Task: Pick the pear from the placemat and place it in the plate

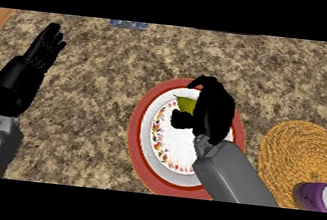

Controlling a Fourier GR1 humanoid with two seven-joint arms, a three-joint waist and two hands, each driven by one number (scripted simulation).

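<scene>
Hovering right over the plate [150,146], the right hand [212,112] has its fingers curled down around the pear [186,103], so the fruit is in its grasp and not on the placemat [303,152] anymore. Only a yellow-green sliver of the pear peeks out on the left side of the hand; the rest is hidden under the black fingers. I honestly can't tell whether the pear is already touching the plate or hanging just above it, the steep angle hides that.

The plate is white with a red rim and a patterned band, and it sits on the speckled counter [111,71] just left of the woven straw placemat. The forearm comes in from the near edge and crosses the plate's right side, which makes sense for a drop toward the plate's far middle.

On the near part of the placemat there's a purple thing [319,196], cut off by the frame edge, can't say what it is.

The left hand [34,65] is at the left side, open, fingers up, just resting out of the way.

My guess: transport is basically done and letting go is what's left. The pear could roll once released, so low and centered seems wise.
</scene>
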